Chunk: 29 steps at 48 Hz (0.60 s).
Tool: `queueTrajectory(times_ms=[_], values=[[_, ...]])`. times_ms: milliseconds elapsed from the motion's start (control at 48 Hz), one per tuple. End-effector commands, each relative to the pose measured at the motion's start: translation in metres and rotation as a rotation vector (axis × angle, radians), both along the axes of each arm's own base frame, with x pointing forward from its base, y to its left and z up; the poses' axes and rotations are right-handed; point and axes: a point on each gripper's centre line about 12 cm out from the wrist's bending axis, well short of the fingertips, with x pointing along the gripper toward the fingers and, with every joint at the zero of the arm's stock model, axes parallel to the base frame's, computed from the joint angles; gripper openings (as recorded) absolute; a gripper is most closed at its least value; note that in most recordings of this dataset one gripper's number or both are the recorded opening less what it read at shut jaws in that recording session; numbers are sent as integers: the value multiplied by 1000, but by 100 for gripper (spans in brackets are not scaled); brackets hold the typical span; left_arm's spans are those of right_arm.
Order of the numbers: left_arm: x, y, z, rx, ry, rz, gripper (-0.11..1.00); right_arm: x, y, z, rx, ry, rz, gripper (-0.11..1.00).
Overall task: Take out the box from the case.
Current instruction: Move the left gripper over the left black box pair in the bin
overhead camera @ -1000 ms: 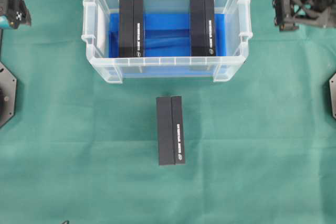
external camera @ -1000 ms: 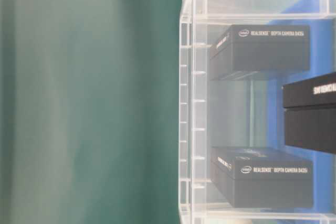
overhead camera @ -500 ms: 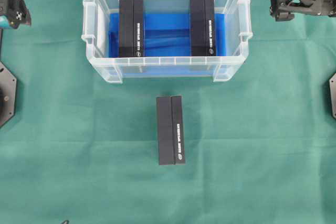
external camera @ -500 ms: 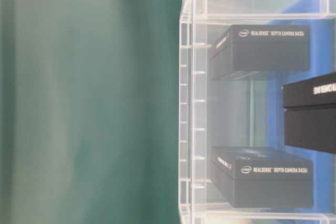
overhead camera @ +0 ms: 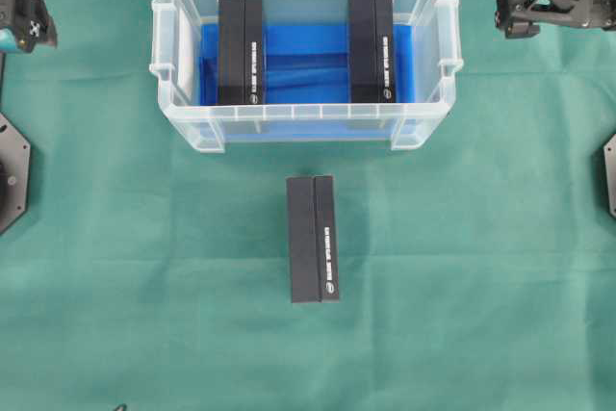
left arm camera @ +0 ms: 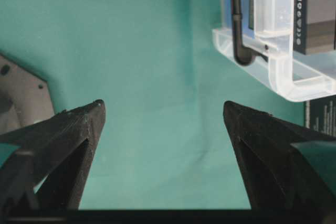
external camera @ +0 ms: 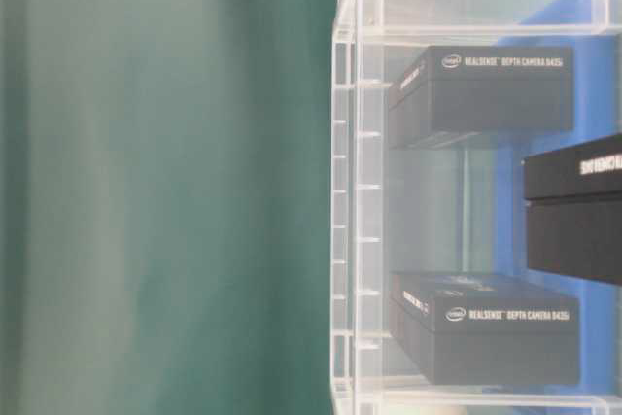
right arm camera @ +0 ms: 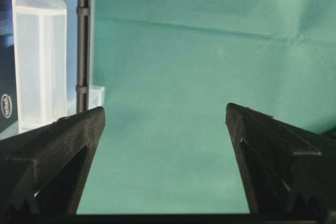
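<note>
My left gripper (left arm camera: 163, 116) sits at 9 o'clock off the case (overhead camera: 183, 117), jaws spread, holding nothing. Case at 12 o'clock on the green cloth (overhead camera: 144, 286); two black boxes inside, left box (overhead camera: 241, 50) and right box (overhead camera: 372, 45), on the blue lining (overhead camera: 308, 64). Third box (overhead camera: 313, 238) lies at 6 o'clock outside. My right gripper (right arm camera: 165, 119), 2 o'clock, jaws spread, empty.

Even, soft lighting, faint shadows on the green cloth (overhead camera: 462, 286), table-level view slightly hazy, wrist foregrounds blurred

A wrinkled green cloth (overhead camera: 462, 276) covers the whole table under even light.
</note>
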Motion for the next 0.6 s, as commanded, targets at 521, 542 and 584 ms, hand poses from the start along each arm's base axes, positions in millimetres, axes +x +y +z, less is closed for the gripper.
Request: queueTrajectory(times_ms=[521,542,584], values=[[19,4,4,6,-19,-15,93,2,-2,9,-16,-28,1,92],[23,5,4,8,-22,-19,93,2,-2,9,-16,-28,1,92],[31,6,4,9,-28,-27,93,2,-2,9,-15,-29,-1,92]])
